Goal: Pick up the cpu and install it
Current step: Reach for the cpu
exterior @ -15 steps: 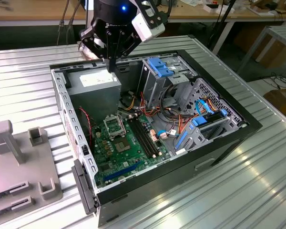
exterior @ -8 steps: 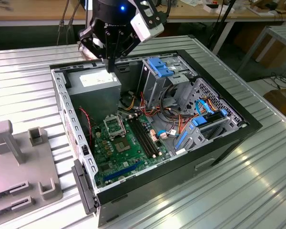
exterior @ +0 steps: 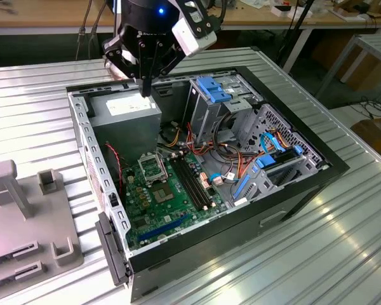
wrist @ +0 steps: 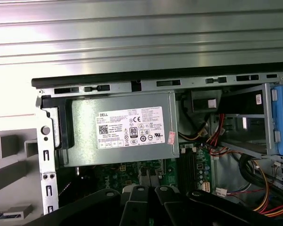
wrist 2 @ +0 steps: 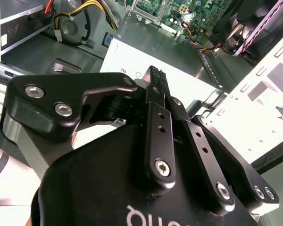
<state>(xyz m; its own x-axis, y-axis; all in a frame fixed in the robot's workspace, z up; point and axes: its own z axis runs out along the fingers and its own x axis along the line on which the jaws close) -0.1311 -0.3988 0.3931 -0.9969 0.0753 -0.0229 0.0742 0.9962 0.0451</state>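
While the gripper (exterior: 146,89) is hanging over the power supply (exterior: 124,109) in the open computer case (exterior: 305,190), its fingers (wrist 2: 159,122) are pressing together. The cpu is not pinched between them. The motherboard socket (exterior: 151,168) is lying well apart, lower in the case.

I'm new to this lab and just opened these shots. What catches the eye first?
An open computer case lies on a ribbed metal table, with its green motherboard exposed and blue brackets toward the exterior view's right. The black gripper hangs just above the grey power supply at the case's far end.
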